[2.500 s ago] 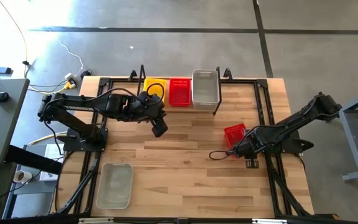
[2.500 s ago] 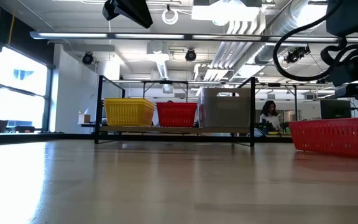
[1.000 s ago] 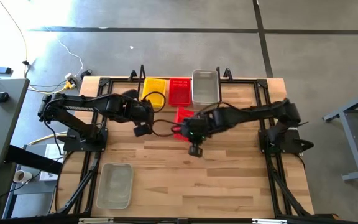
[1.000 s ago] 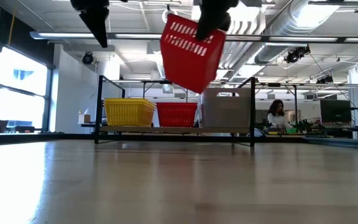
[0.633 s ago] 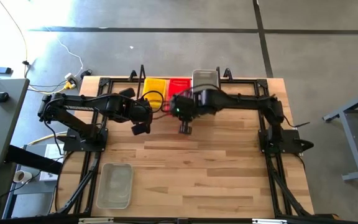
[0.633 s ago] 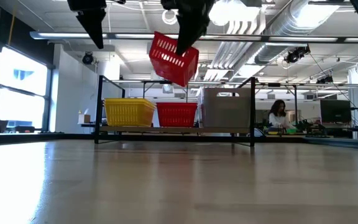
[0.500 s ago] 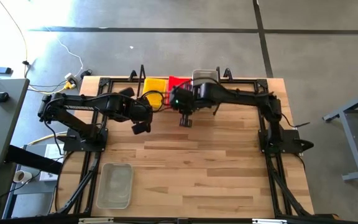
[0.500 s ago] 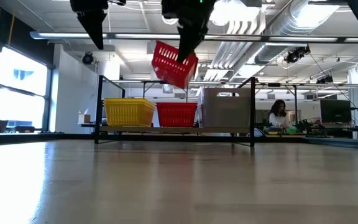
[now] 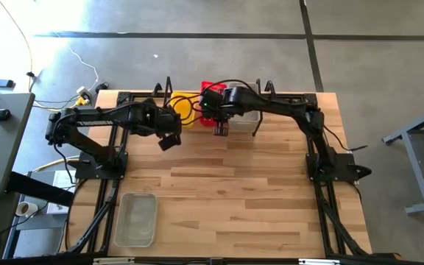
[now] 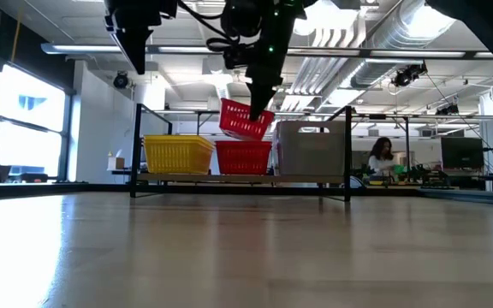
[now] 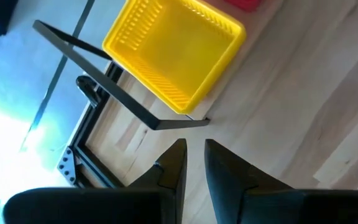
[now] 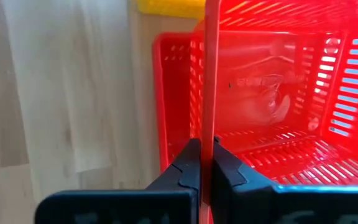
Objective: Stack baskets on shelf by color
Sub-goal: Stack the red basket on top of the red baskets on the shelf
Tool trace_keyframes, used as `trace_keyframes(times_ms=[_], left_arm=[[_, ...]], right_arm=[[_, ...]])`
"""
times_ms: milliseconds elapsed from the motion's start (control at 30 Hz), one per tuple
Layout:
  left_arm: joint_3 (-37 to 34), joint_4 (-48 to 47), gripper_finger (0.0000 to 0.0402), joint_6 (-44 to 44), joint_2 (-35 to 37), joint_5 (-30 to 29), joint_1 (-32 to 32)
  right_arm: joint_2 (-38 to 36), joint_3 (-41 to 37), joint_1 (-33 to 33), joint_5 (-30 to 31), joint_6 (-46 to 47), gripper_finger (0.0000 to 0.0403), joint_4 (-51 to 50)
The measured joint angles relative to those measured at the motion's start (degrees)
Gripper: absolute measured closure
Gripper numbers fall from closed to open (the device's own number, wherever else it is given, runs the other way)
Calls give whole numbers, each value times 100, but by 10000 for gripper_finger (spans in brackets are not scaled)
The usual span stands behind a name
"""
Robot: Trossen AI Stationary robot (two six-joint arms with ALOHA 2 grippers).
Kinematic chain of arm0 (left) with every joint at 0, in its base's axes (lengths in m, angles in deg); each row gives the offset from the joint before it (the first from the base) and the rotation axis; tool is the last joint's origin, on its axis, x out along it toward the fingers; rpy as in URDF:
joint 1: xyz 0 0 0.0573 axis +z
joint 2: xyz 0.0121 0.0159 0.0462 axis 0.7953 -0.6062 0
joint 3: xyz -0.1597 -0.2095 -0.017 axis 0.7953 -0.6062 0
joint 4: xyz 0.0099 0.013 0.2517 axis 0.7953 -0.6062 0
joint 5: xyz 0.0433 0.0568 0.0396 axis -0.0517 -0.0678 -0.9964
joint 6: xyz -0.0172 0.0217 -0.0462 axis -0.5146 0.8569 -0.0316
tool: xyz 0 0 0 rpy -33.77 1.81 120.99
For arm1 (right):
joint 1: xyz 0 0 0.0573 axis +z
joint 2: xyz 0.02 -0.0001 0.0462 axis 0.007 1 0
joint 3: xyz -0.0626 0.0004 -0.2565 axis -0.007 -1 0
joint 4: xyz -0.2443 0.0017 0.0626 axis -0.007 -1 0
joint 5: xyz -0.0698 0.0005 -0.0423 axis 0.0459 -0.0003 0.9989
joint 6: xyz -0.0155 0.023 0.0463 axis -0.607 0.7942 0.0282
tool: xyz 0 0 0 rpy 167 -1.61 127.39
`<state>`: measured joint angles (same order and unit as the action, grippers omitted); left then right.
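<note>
The black wire shelf (image 10: 242,179) at the table's far edge carries a yellow basket (image 10: 178,155), a red basket (image 10: 243,158) and a grey basket (image 10: 311,151) side by side. My right gripper (image 10: 261,96) is shut on a second red basket (image 10: 246,120), held just above the shelf's red one; it also shows in the high view (image 9: 208,90). My left gripper (image 9: 169,141) hovers part open and empty in front of the yellow basket (image 11: 173,53), raised above the table (image 10: 135,47). My right gripper pinches one side wall of the red basket at its rim (image 12: 208,93), one finger inside the basket and one outside. The fingers come from above, pointing down. The basket hangs tilted below them, directly over the shelf's red basket (image 12: 173,99); whether the two touch, I cannot tell.
Another grey basket (image 9: 137,219) lies on the table near its front left corner. The shelf's upright ends (image 9: 168,87) rise beside the outer baskets. A person (image 10: 375,158) sits in the room far behind the table.
My right gripper has carried the red basket from the table's middle toward the far edge and up, ending just above the shelf's red basket; the basket has left the table and now hangs tilted. My left gripper has drifted slightly toward the far edge.
</note>
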<state>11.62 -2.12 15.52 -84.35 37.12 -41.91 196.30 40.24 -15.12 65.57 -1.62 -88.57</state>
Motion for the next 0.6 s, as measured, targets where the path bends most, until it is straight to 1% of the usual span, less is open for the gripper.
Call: trace_keyframes(times_ms=[233,333,600], left_arm=[[0,4,353,-19,0,43,173],[0,7,353,-19,0,44,203],[0,6,353,-18,0,78,200]], right_arm=[[7,0,-70,-53,66,403,0],[40,-32,-73,-299,79,403,46],[353,-42,-73,-162,112,403,-114]])
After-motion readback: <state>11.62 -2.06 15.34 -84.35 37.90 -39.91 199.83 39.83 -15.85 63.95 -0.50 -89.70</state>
